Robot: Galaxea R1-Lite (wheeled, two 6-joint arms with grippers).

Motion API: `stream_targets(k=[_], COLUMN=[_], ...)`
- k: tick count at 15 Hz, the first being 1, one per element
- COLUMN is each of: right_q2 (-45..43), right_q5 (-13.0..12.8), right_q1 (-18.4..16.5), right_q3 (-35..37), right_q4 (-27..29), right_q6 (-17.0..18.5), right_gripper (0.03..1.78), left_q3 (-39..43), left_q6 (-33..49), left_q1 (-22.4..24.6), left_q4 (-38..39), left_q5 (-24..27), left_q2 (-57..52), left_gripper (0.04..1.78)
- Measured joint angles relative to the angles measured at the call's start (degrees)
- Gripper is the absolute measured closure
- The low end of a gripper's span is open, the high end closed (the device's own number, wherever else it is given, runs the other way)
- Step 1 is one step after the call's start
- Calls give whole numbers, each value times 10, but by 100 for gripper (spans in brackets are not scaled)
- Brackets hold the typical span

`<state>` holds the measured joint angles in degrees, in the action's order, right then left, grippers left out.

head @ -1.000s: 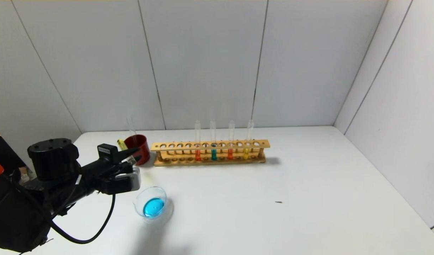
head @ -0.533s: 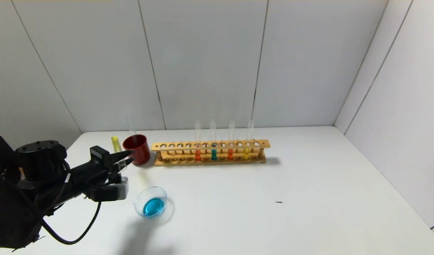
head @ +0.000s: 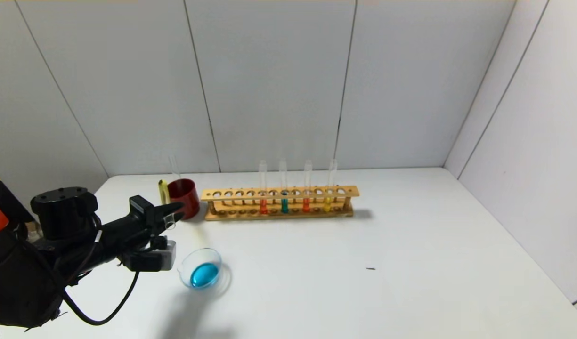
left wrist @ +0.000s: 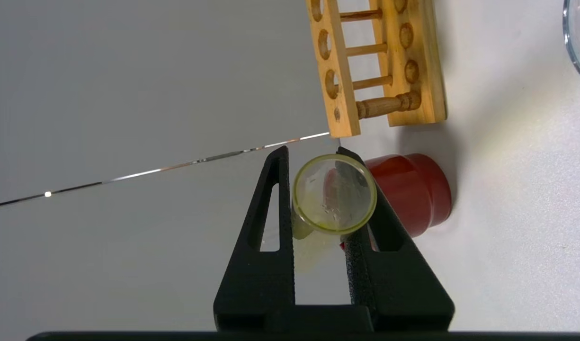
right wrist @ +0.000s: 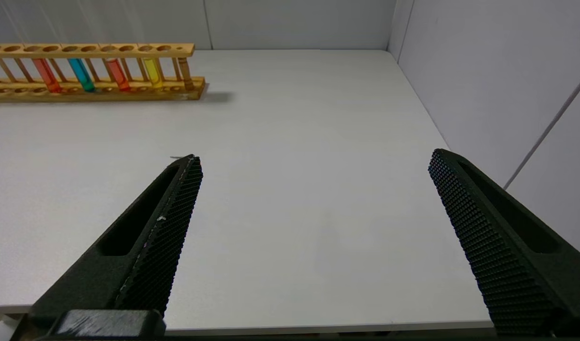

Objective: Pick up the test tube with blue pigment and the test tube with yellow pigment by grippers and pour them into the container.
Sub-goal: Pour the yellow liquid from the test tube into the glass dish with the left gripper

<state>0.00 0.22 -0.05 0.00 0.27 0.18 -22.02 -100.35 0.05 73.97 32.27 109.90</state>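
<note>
My left gripper is shut on the test tube with yellow pigment. It holds the tube tilted beside the red cup, its yellow end up and back and its open mouth toward me. The left wrist view shows that mouth between the fingers of the left gripper. The container, a clear glass dish holding blue liquid, sits on the table just right of and below the gripper. The test tube with blue pigment stands in the wooden rack. My right gripper is open and empty over the table's near edge.
A dark red cup with an empty clear tube in it stands left of the rack. The rack also holds two orange-red tubes and another yellow tube. White walls close in the back and right. A small dark speck lies mid-table.
My left gripper drew back to the left, then came back a little toward the red cup, still holding the yellow tube. The dish and rack have not moved.
</note>
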Motion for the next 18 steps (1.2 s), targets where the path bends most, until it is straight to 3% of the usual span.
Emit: stream_targets(k=[18], right_q2=[0], right_q5=[0], right_q1=[0], right_q3=[0], right_q4=[0], right_q6=[0], right_gripper=[6], left_q3=[-30], left_q6=[-68], left_q1=[-20], left_q4=[3], left_q5=[-12], left_q2=[43], left_gripper=[148])
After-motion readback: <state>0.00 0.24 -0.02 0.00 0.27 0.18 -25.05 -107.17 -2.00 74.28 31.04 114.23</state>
